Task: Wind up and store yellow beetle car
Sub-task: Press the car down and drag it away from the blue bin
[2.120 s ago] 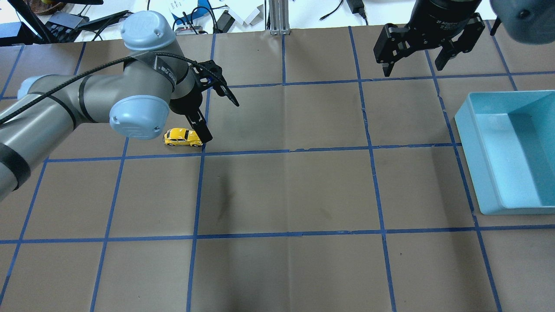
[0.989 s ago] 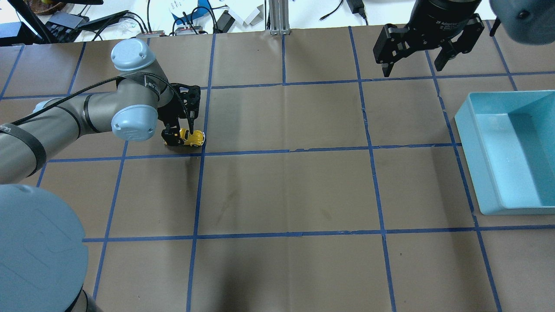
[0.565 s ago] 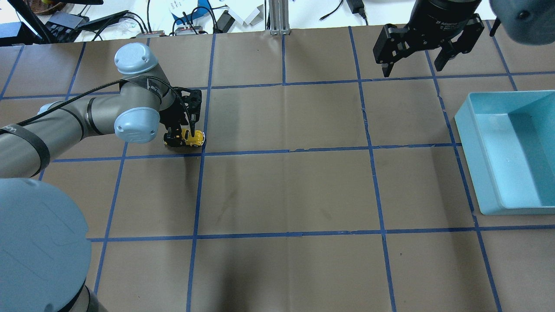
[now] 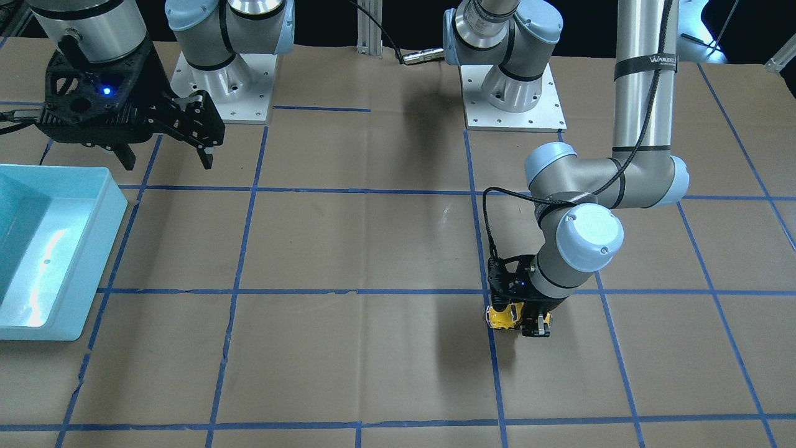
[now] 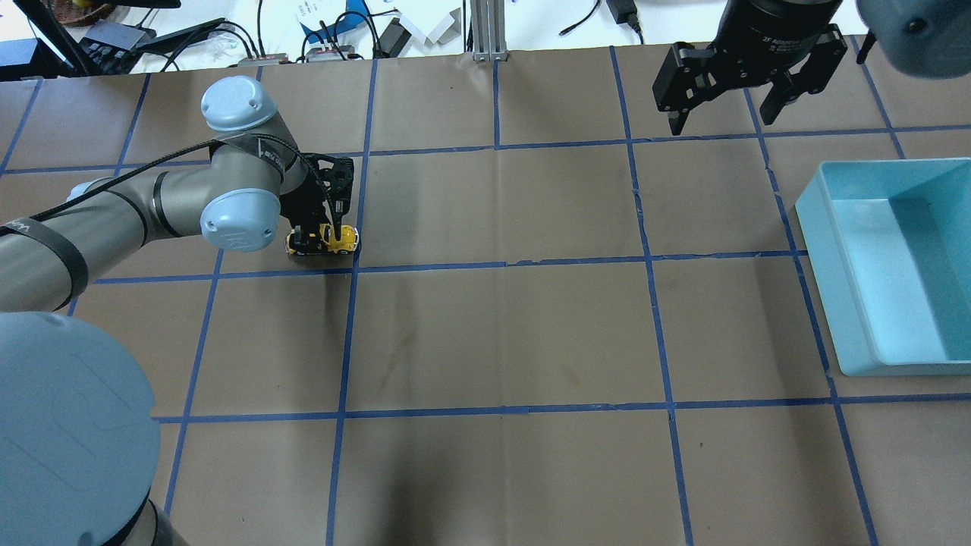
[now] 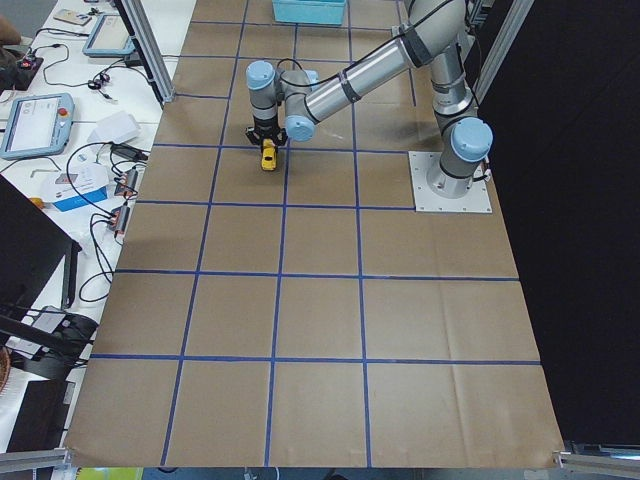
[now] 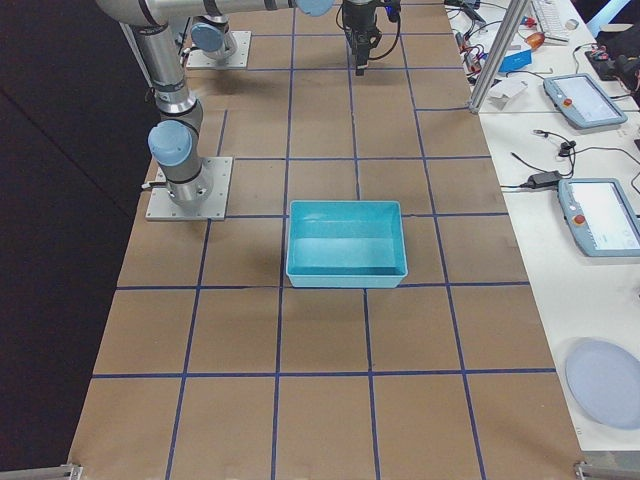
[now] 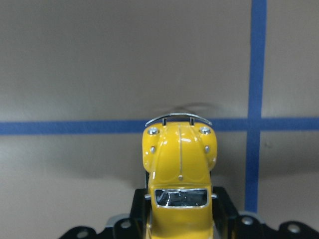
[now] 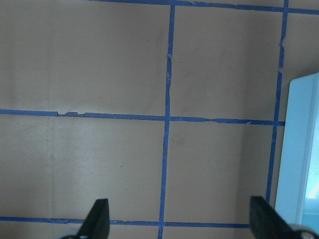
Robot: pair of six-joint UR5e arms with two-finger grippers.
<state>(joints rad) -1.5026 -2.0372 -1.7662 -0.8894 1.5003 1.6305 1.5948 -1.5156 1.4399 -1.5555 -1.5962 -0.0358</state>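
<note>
The yellow beetle car (image 5: 344, 239) stands on its wheels on the brown table, left of the middle. It also shows in the front view (image 4: 499, 317) and fills the left wrist view (image 8: 179, 159), nose pointing away from the camera. My left gripper (image 5: 322, 241) is down at the table with its black fingers (image 8: 139, 205) pressed against both sides of the car's body. My right gripper (image 5: 721, 114) hangs open and empty, high over the back right of the table. Its two fingertips (image 9: 99, 214) stand wide apart.
A light blue bin (image 5: 823, 250) stands on the right part of the table, empty inside. It also shows in the front view (image 4: 106, 249). Blue tape lines divide the table into squares. Cables and devices lie beyond the far edge.
My left gripper has swung down from beside the car, come over it and closed on its sides. The car has stayed in place. The right arm has not moved.
</note>
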